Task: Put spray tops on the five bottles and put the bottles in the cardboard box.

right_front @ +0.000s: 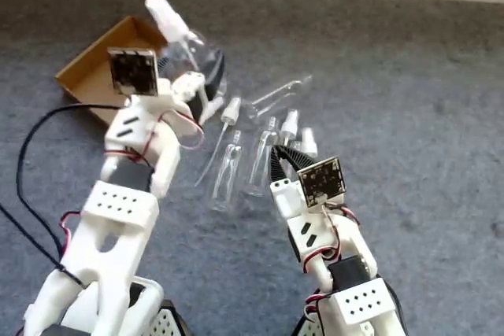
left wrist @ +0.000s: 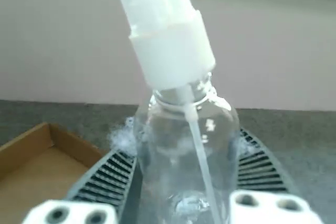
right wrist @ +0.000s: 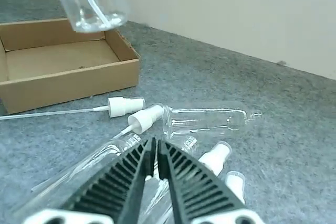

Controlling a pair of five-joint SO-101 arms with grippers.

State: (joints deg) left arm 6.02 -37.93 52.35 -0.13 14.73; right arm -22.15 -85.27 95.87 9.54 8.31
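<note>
High view: on grey, nubbly carpet [right_front: 409, 116], the left gripper [right_front: 197, 78] pinches a clear plastic bottle [right_front: 206, 51] with a white spray top [right_front: 167, 12], just beside a shallow cardboard box [right_front: 87, 76]. Other clear bottles [right_front: 226, 167] lie near the right gripper [right_front: 283, 159].

Left wrist view: ribbed black jaws clamp the round bottle's sides.

Right wrist view: the jaws are pressed almost together around nothing, over lying bottles and a loose spray top [right wrist: 125, 106]. The box's bare brown floor shows.

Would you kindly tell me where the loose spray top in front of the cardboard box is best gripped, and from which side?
Probably its white head, not the thin tube, which would likely flex. The loose spray top lies flat on the carpet, so come from above, closing across the head's short width; another spray top lies close beside.
</note>
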